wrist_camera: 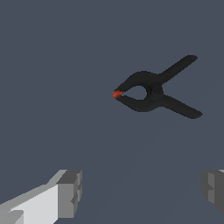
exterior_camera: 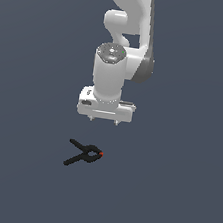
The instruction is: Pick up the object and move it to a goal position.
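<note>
**Clamp lying free on the floor, gripper hanging open above it**

The clamp (exterior_camera: 84, 154) is lying flat on the plain dark grey floor (exterior_camera: 17, 180), untouched by anything. It is presenting as a small black X-shaped piece: two handles are splaying apart at one end, and two curved arms are meeting at a red-orange tip at the other, leaving an oval gap between them around the pivot. In the exterior view the tip is pointing toward 3 o'clock and the handles are fanning toward 8 and 10 o'clock. In the wrist view the clamp (wrist_camera: 153, 89) is showing in sharp outline, tip on one side and handles on the other.

The arm (exterior_camera: 126, 30) is standing upright over the scene, its wrist pointing straight down. The gripper (exterior_camera: 104, 118) is hanging clear of the floor, with the clamp lying at about 7 o'clock from it in the exterior view and well apart from it. Its fingers (wrist_camera: 70, 192) are standing wide apart, holding nothing; the gap between them is visibly narrower than the clamp is long.
</note>
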### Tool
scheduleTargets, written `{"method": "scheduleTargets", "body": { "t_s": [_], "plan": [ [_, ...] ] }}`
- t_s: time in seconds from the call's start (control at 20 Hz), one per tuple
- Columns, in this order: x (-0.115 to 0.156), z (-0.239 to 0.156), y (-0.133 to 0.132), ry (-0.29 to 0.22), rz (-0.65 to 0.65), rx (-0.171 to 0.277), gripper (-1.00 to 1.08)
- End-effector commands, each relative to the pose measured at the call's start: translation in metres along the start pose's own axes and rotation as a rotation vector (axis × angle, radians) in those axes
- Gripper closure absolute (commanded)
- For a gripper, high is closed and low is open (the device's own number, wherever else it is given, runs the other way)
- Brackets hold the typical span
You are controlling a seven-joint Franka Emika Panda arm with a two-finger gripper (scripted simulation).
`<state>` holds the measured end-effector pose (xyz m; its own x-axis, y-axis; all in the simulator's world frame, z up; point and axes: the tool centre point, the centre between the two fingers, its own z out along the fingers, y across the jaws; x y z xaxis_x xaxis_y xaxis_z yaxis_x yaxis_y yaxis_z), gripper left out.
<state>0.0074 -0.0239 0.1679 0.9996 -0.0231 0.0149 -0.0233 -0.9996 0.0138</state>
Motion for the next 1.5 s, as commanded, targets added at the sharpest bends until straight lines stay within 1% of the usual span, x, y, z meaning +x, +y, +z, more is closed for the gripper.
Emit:
{"method": "scheduleTargets", "body": {
  "t_s": [0.0,0.15,0.45,0.75,1.1,1.45],
  "plan": [
    [0.000,0.000,0.000,0.000,0.000,0.000,-0.92],
    [0.002,-0.004,-0.003,0.007,-0.010,-0.002,-0.92],
    [0.010,-0.021,-0.019,0.040,-0.067,-0.009,-0.92],
    [0.010,-0.020,-0.019,0.039,-0.058,-0.009,-0.92],
    [0.016,-0.015,-0.014,0.035,0.025,-0.003,-0.92],
    [0.026,-0.003,-0.005,0.026,0.186,0.007,-0.92]
  ]
}}
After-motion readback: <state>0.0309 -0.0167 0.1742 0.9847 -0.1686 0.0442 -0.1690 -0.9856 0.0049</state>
